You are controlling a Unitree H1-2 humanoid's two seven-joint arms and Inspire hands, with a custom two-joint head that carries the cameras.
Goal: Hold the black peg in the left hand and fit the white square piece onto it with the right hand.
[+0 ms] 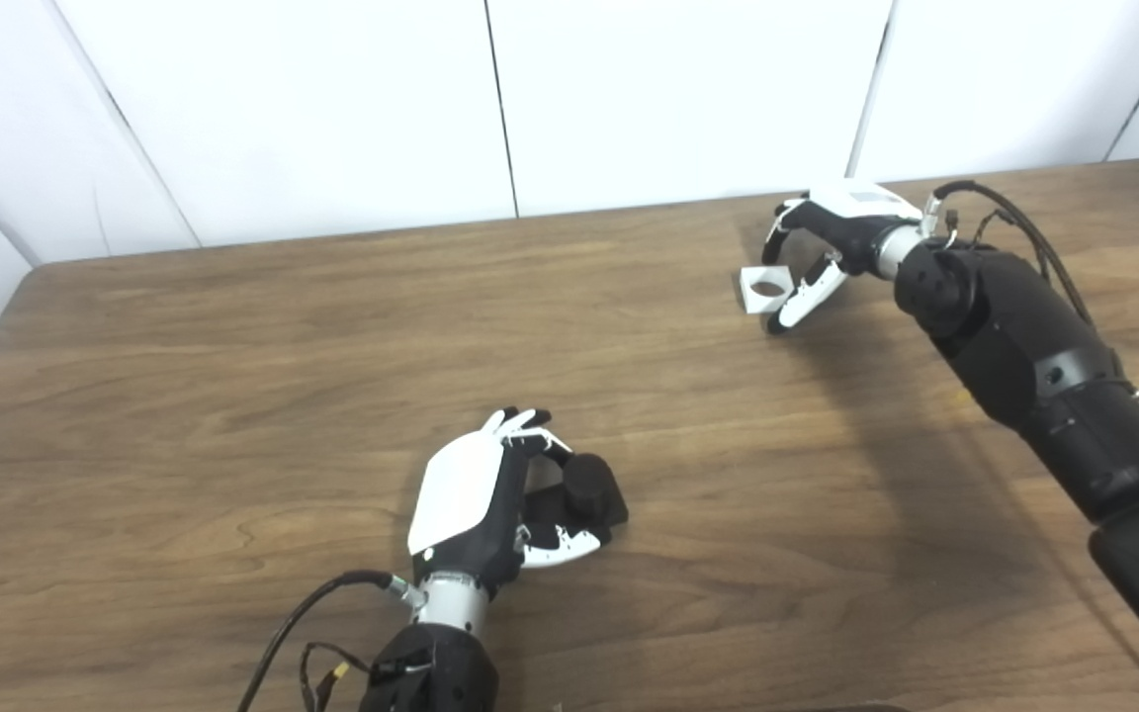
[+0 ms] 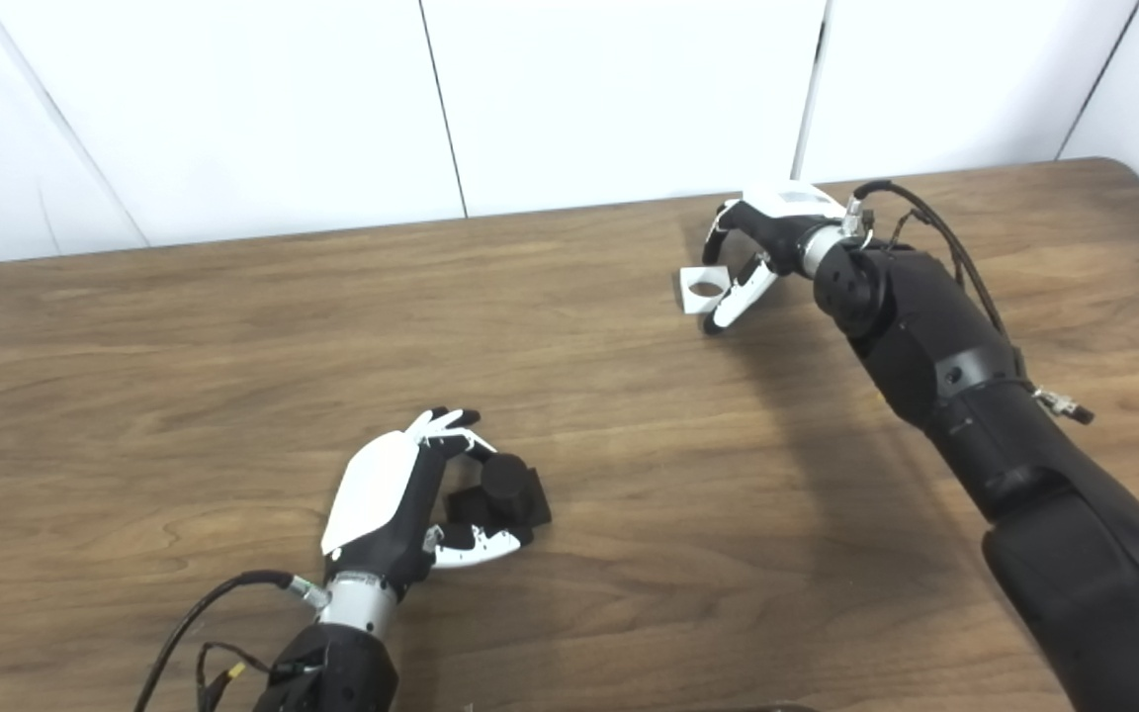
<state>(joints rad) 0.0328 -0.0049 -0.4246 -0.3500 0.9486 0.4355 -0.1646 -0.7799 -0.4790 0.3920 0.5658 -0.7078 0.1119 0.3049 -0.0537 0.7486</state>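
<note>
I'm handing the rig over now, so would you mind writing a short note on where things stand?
Left hand: fingers curled around the black peg, low over the table near the front; a firm grip cannot be confirmed.
Right hand: at the far right of the table, fingers around the white square piece, round hole facing the camera; whether it is lifted is unclear.
Done: both hands are at their parts.
Left: secure both grips, bring the two together, fit the piece onto the peg.

My two head cameras are looking down from above at the wooden table (image 1: pixel 233 326), sitting side by side, facing toward twelve o'clock, sharing nearly the whole tabletop.
</note>
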